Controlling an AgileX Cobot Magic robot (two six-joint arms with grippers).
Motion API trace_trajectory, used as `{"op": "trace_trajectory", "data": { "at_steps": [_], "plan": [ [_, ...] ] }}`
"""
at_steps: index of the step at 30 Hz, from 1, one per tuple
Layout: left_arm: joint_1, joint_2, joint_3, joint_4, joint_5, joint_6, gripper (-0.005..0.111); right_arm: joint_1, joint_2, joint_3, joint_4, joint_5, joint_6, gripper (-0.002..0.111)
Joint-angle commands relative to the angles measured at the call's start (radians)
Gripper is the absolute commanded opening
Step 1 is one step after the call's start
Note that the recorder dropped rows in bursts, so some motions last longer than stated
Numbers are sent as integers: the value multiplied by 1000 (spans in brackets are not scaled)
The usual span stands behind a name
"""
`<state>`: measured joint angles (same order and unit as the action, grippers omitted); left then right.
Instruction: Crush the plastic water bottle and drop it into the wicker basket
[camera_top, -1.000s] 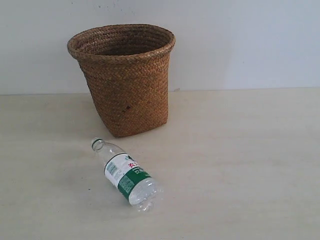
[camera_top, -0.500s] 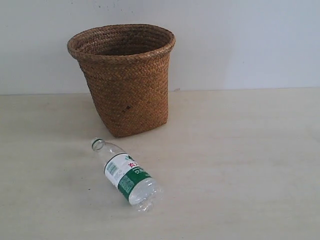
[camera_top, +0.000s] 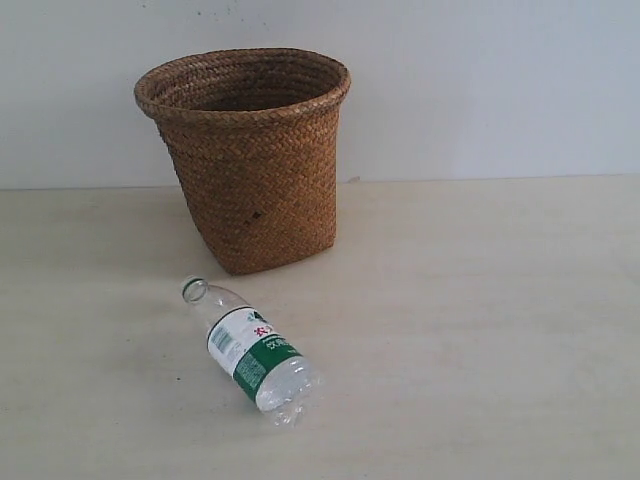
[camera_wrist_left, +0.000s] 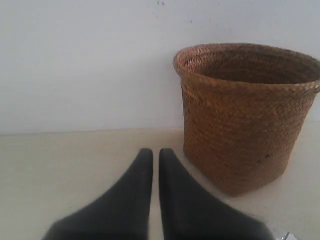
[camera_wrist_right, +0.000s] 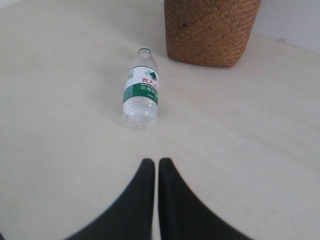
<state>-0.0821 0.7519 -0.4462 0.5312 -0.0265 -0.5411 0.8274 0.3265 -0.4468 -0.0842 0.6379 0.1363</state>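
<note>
The plastic water bottle (camera_top: 252, 350) lay on its side on the desk (camera_top: 480, 330), nearer the near edge than the far one and left of the middle. Its body looked full and round. We judged it uncrushed, though the clear plastic at its base was hard to read. Its long axis ran on a diagonal, with the open, capless neck towards the far-left corner and the base towards the near-right corner.

The wicker basket (camera_top: 250, 190) stood upright just beyond the neck, close to the far edge, and was apart from the bottle. We could see nothing inside it from these views.

The left gripper (camera_wrist_left: 156, 155) and the right gripper (camera_wrist_right: 156, 165) each had their fingers pressed almost together on nothing, and both were well clear of the bottle.

We therefore judged the task not yet begun: reaching, crushing, lifting and dropping were all left to do.
</note>
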Motion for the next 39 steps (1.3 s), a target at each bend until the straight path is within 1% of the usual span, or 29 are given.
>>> {"op": "trace_trajectory", "data": {
  "at_steps": [1, 5, 9, 14, 19, 22, 24, 26, 28, 30, 34, 36, 37, 39],
  "plan": [
    [-1, 182, -50, 3, -73, -24, 4, 1, -3, 5, 2, -15, -3, 0],
    [-1, 261, -52, 3, -230, -27, 4, 1, -3, 5, 2, -15, -3, 0],
    [-1, 271, -52, 1, -318, -36, 4, 1, -3, 5, 2, -15, -3, 0],
    [-1, 271, -54, 1, -378, -38, 4, 1, -3, 5, 2, -15, -3, 0],
    [-1, 254, -54, 1, -389, -38, 4, 1, -3, 5, 2, -15, -3, 0],
    [-1, 254, -56, 1, -437, -38, 4, 1, -3, 5, 2, -15, -3, 0],
    [-1, 254, -61, 33, -445, -36, 4, 1, -3, 5, 2, -15, -3, 0],
    [-1, 254, -94, 203, -377, -36, 4, 1, -3, 5, 2, -15, -3, 0],
    [-1, 254, -136, 407, -326, -90, 4, 1, -3, 5, 2, -15, -3, 0],
    [-1, 260, -187, 614, -291, -209, 4, 1, -3, 5, 2, -15, -3, 0],
    [-1, 305, -297, 926, -279, -504, 4, 1, -3, 5, 2, -15, -3, 0],
    [-1, 346, -352, 1163, -309, -665, 4, 1, -3, 5, 2, -15, -3, 0],
    [-1, 363, -376, 1213, -342, -712, 4, 1, -3, 5, 2, -15, -3, 0],
    [1, 406, -401, 1213, -407, -669, 4, 1, -3, 5, 2, -15, -3, 0]
  ]
}}
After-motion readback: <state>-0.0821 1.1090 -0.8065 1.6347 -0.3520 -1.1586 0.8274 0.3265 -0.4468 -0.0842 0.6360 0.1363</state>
